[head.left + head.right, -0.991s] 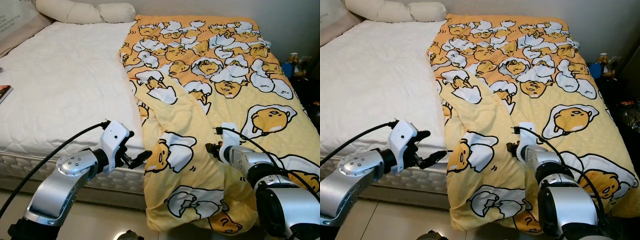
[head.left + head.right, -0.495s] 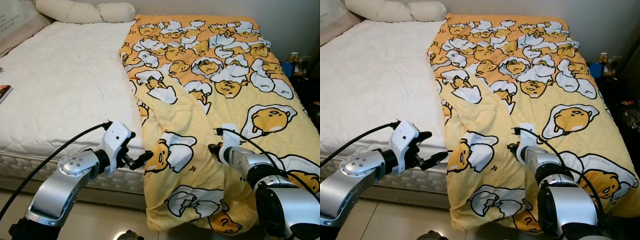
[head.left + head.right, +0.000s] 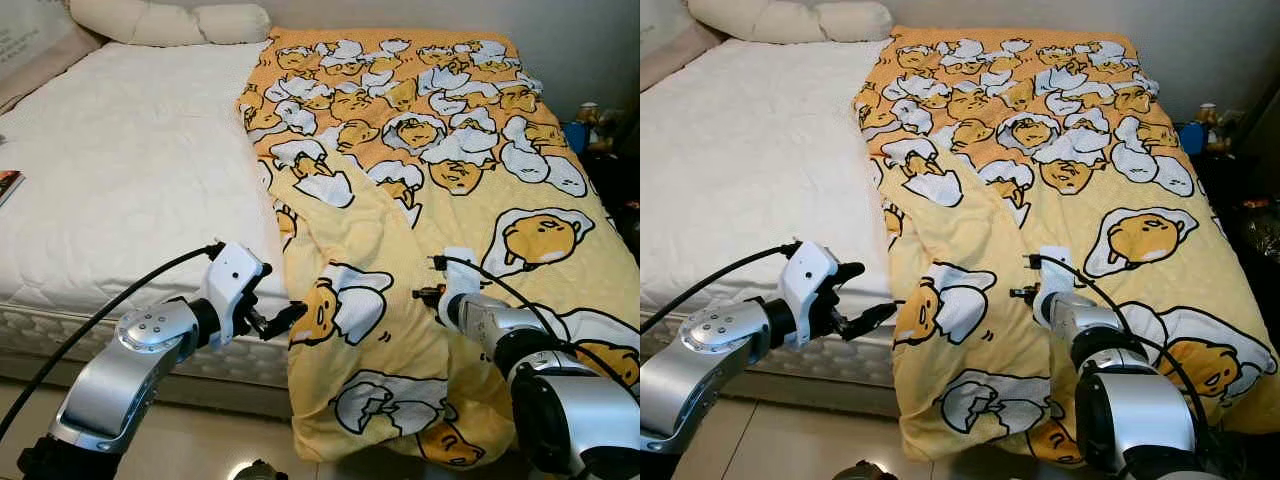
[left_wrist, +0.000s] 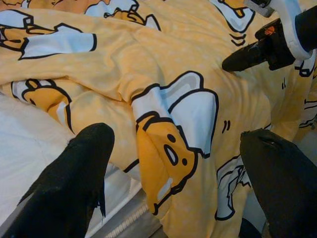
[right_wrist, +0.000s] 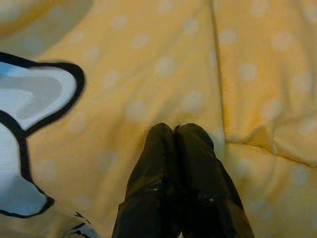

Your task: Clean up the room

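Observation:
A yellow blanket [image 3: 430,180] printed with egg characters covers the right half of the bed and hangs over the foot edge. The white mattress [image 3: 130,170] lies bare on the left half. My left gripper [image 3: 283,315] is open just beside the blanket's hanging left edge; in the left wrist view its fingers [image 4: 79,183] spread wide in front of a folded ridge of blanket [image 4: 168,124]. My right gripper [image 3: 418,293] is shut, with its tips held above the blanket [image 5: 124,74] near the foot of the bed.
Two pillows [image 3: 170,22] lie at the head of the bed. A book [image 3: 8,185] sits at the mattress's left edge. Cluttered items [image 3: 595,125] stand beside the bed on the right. Tiled floor [image 3: 200,440] shows below the foot of the bed.

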`<state>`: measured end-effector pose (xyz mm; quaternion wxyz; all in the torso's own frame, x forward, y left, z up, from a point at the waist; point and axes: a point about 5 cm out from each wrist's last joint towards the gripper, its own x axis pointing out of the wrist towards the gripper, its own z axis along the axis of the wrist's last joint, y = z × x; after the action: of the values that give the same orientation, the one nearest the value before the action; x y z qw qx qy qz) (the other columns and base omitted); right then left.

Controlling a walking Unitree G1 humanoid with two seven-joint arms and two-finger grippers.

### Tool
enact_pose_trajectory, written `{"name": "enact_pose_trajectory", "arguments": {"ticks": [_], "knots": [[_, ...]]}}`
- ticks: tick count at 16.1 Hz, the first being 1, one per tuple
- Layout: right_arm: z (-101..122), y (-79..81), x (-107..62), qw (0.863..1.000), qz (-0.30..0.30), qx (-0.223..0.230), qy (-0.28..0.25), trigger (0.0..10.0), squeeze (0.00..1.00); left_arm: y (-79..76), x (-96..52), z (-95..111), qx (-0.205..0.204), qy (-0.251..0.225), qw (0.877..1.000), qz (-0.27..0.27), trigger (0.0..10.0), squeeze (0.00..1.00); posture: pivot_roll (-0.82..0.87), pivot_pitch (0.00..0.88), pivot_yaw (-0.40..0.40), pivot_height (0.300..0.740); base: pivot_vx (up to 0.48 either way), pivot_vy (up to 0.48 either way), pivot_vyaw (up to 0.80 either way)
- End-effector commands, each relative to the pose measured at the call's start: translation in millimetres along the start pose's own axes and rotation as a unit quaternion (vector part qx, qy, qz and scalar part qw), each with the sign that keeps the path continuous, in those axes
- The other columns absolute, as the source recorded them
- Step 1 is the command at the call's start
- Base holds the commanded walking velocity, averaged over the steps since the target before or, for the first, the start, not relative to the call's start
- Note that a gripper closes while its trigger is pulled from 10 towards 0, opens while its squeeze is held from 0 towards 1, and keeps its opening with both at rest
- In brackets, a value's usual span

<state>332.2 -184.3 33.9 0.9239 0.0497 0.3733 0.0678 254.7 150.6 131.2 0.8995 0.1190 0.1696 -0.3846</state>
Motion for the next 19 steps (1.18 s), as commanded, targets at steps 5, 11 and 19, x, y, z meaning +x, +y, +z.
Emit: {"name": "enact_pose_trajectory", "arguments": {"ticks": [5, 11, 19], "knots": [[19.5, 42.9, -1.7, 0.974, 0.223, -0.006, -0.048, 0.0, 0.00, 9.3, -12.4, 1.0, 0.009, -0.002, 1.000, 0.013, 10.0, 0.00, 0.07, 0.010, 0.038, 0.740, 0.000, 0.000, 0.00], [12.1, 155.5, -3.8, 0.904, 0.416, -0.091, -0.031, 0.0, 0.00, 43.9, -40.8, 5.4, 0.015, -0.007, 0.996, 0.085, 10.0, 0.00, 0.09, 0.009, 0.029, 0.740, 0.000, 0.000, 0.00], [10.1, 27.4, 3.9, 0.996, 0.071, -0.033, -0.052, 10.0, 1.00, 12.0, -10.3, -3.9, 0.001, -0.012, 1.000, 0.018, 10.0, 0.00, 0.06, 0.000, 0.055, 0.740, 0.000, 0.000, 0.00]]}}
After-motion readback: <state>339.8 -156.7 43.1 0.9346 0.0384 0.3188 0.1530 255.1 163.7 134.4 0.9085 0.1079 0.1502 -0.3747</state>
